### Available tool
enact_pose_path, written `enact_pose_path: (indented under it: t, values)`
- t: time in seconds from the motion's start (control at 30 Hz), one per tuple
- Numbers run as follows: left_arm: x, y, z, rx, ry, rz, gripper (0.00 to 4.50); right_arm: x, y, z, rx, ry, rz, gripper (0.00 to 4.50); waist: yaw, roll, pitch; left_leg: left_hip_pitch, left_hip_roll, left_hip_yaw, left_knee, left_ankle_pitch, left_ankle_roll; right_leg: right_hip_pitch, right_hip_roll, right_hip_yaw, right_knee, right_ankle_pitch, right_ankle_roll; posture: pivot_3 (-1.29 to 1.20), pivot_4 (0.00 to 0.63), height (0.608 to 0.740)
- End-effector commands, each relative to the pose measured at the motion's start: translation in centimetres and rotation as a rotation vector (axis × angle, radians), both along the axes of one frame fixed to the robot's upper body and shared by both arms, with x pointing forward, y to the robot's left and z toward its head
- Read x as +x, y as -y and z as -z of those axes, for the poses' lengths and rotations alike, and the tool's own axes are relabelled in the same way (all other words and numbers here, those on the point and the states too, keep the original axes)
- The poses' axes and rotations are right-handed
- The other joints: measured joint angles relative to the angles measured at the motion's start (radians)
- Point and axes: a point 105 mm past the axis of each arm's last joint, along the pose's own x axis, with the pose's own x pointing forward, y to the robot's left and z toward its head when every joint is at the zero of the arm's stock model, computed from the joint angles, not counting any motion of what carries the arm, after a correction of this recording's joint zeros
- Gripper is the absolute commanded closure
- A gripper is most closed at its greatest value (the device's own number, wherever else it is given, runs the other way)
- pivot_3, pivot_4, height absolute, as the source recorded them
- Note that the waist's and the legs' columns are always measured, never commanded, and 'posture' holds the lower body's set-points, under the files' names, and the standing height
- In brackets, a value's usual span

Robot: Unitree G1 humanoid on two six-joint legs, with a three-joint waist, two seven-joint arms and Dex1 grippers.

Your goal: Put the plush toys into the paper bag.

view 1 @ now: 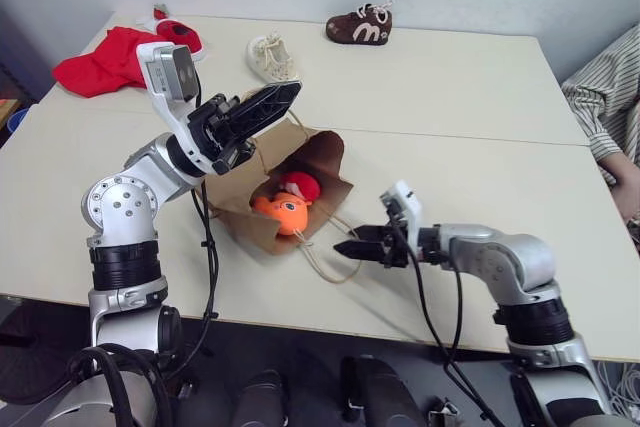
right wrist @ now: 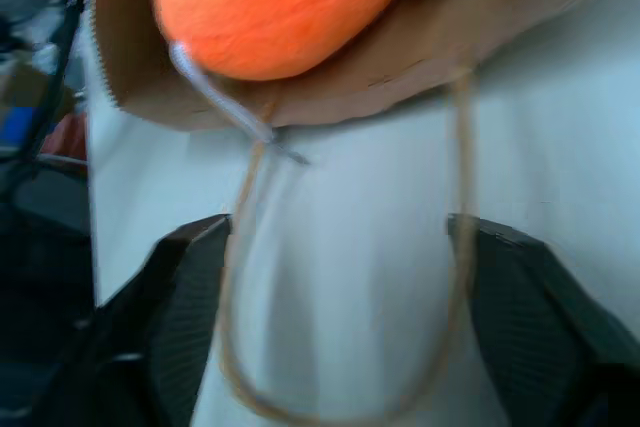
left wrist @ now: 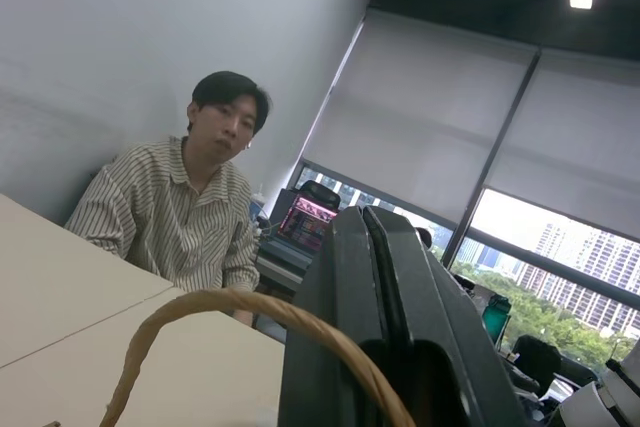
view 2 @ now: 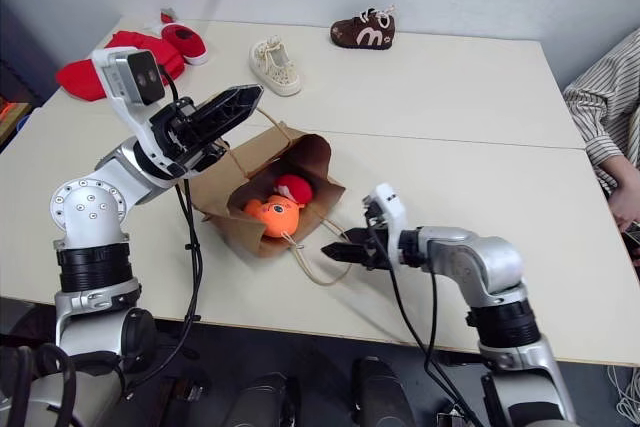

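- A plain brown kraft paper bag [view 1: 300, 162] lies on its side near the front of a pale cream table [view 1: 450, 97], its mouth facing the front edge.
- A bright orange fish-like plush toy with a face [view 1: 283, 213] sits in the mouth of the bag, with a smaller red rounded plush toy [view 1: 299, 186] just behind it, deeper inside.
- The left gripper [view 1: 262, 107] is raised above the bag's upper edge, its two black fingers pressed together. In the left wrist view a looped tan cord handle [left wrist: 250, 322] arches across the base of those fingers; whether it is pinched between them cannot be told.
- The right gripper [view 1: 345, 248] hovers low over the table just in front of the bag, pointing at its mouth. Its fingers stand apart and hold nothing; the bag's other cord handle [right wrist: 340, 307] lies on the table between them.
- Farther back lie a red cloth heap [view 1: 100, 59], a small red shoe [view 1: 180, 35], a cream baby shoe [view 1: 270, 57] and a brown baby shoe with white laces [view 1: 360, 25].
- A person in a striped shirt [view 1: 605, 97] sits at the table's right side.
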Motion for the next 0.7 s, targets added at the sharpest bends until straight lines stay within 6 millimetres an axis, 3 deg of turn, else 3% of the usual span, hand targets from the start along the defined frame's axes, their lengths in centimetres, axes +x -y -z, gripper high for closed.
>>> enact_pose_path:
  t: [0.03, 0.13, 0.2, 0.23, 0.33, 0.47, 0.53, 0.63, 0.7]
  values:
    - [-0.5, -0.1, -1.1, -0.011, 0.070, -0.005, 4.50, -0.1, -0.6, -1.6, 0.063, 0.009, -0.019, 2.21, 0.001, 0.000, 0.000, 0.000, 0.000, 0.000, 0.000, 0.000, 0.000, 0.000, 0.000, 0.000, 0.000, 0.000, 0.000, 0.00, 0.150, 0.740]
    - [-0.4, -0.1, -1.1, -0.012, 0.074, -0.008, 4.50, -0.3, 0.0, -2.6, 0.111, 0.010, -0.028, 3.32, 0.007, 0.000, 0.000, -0.001, -0.001, 0.000, 0.001, 0.000, 0.000, 0.000, -0.001, 0.000, 0.000, 0.000, 0.000, 0.00, 0.150, 0.740]
    - [-0.4, -0.3, -1.1, -0.016, 0.080, -0.014, 4.50, -0.9, 0.4, -4.9, 0.228, 0.022, -0.061, 4.03, 0.009, 0.000, 0.000, -0.001, -0.001, -0.001, 0.001, 0.000, 0.001, 0.000, -0.001, -0.001, -0.001, 0.000, 0.000, 0.00, 0.150, 0.740]
    - [-0.4, -0.5, -1.2, -0.019, 0.083, -0.023, 4.50, -2.0, 0.8, -7.1, 0.332, 0.027, -0.123, 4.42, 0.009, 0.000, 0.000, -0.001, -0.001, -0.001, 0.001, 0.000, 0.001, 0.000, -0.001, -0.001, -0.001, 0.000, 0.000, 0.00, 0.150, 0.740]
    - [-0.2, -1.0, -1.6, -0.027, 0.097, -0.052, 4.50, -3.7, 2.0, -11.5, 0.495, 0.062, -0.215, 4.47, 0.006, 0.000, 0.000, -0.001, 0.000, -0.001, 0.000, 0.000, 0.001, 0.000, -0.001, -0.001, -0.001, 0.000, 0.000, 0.00, 0.150, 0.740]
    - [0.5, -2.3, -2.6, -0.054, 0.111, -0.121, 4.50, -3.3, 3.5, -15.0, 0.553, 0.128, -0.171, 4.47, 0.000, 0.000, 0.000, -0.001, 0.000, -0.001, 0.000, 0.000, 0.001, 0.000, -0.001, -0.001, 0.000, 0.000, 0.000, 0.00, 0.150, 0.740]
    - [0.9, -2.9, -2.6, -0.040, 0.111, -0.159, 4.50, -2.0, 3.9, -16.6, 0.570, 0.166, -0.096, 4.47, -0.001, 0.000, 0.000, -0.001, 0.000, -0.001, 0.000, 0.000, 0.001, 0.000, 0.000, -0.001, 0.000, 0.000, 0.000, 0.00, 0.150, 0.740]
    - [1.5, -3.4, -2.0, -0.008, 0.106, -0.203, 4.50, -0.2, 4.1, -17.0, 0.557, 0.151, -0.002, 4.47, 0.000, 0.000, 0.000, -0.001, 0.000, 0.000, 0.000, 0.000, 0.001, 0.000, -0.001, 0.000, 0.000, 0.000, 0.000, 0.00, 0.150, 0.740]
    - [1.8, -3.1, -1.2, 0.016, 0.101, -0.209, 4.50, 0.7, 3.9, -15.3, 0.484, 0.115, 0.055, 4.47, 0.002, 0.000, 0.000, -0.001, 0.000, 0.000, 0.000, 0.000, 0.001, 0.000, -0.001, 0.000, -0.001, 0.000, 0.000, 0.00, 0.150, 0.740]
